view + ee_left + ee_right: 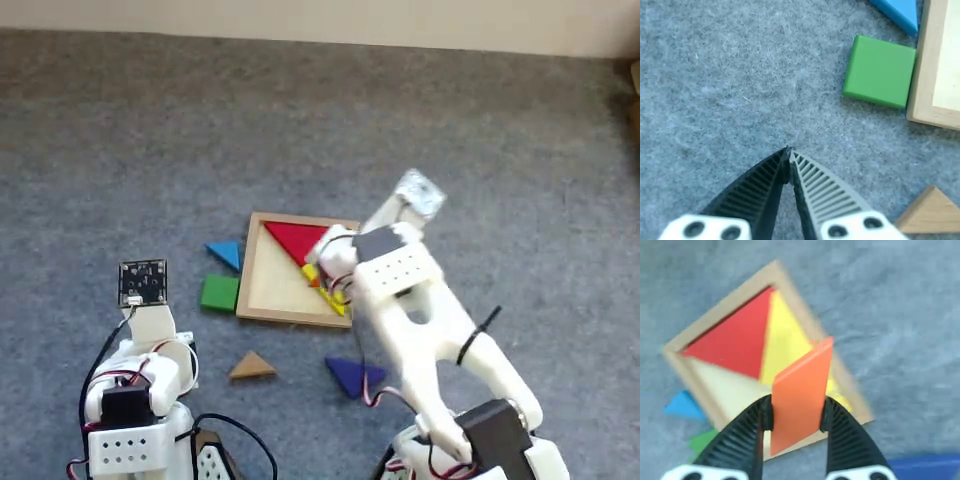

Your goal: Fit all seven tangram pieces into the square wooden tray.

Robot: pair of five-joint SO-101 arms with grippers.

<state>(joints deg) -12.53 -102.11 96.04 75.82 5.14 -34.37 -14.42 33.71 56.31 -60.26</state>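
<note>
Over the tray's (720, 314) right side, right fingers (747, 435) clamp the orange piece (800, 390), tilted, likely to slot beside yellow (782, 340); left fingers (765, 185) closed, empty.

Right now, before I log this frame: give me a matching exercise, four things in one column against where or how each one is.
Things:
1. orange piece
2. red triangle
3. green square
4. left hand

States:
A. lying inside the tray
B. on the carpet beside the tray
C. shut and empty, over the carpet
D. gripped in the right hand, above the tray

Pairs: 1-D; 2-A; 3-B; 4-C
</note>
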